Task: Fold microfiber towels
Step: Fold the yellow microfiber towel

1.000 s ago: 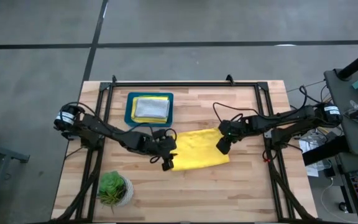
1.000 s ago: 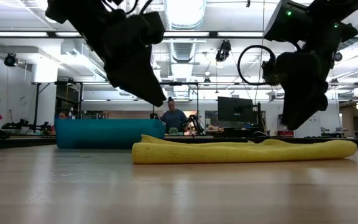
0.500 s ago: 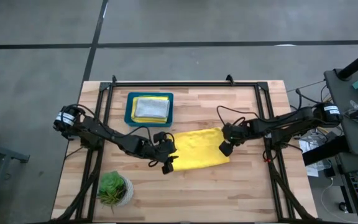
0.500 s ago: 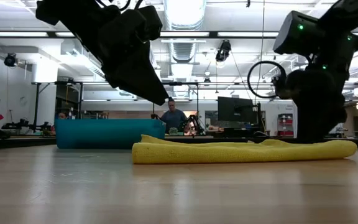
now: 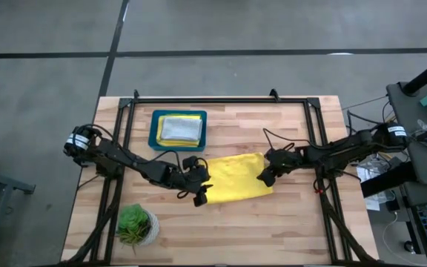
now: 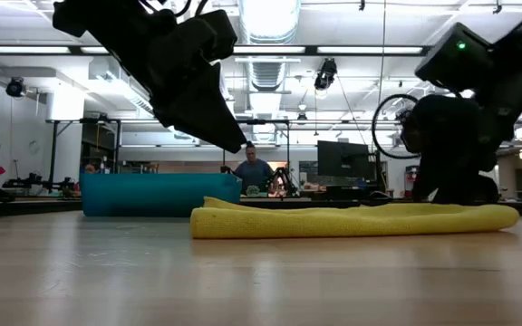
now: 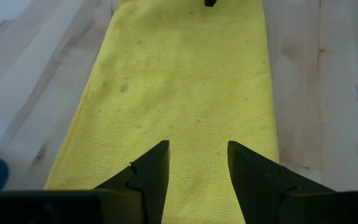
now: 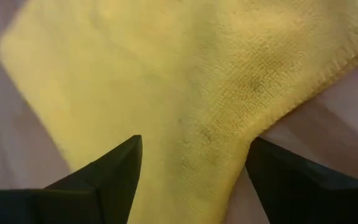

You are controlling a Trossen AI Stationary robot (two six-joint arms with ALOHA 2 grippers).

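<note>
Presently: soft yellow microfiber towel (image 5: 236,178), folded flat mid-tabletop (image 5: 288,215). Left end effector (image 5: 201,194) spread above its left end; right end effector (image 5: 264,177) spread low over its right end. Advice: pinch both layers at matching corners, lift evenly, align edges.

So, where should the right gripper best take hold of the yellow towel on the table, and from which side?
Probably at the towel's right-end corner. The yellow towel lies flat and folded on the table, so only its edges offer something to pinch. The right gripper is open above that corner, so coming down from above, one finger each side of the hem, looks best.
</note>
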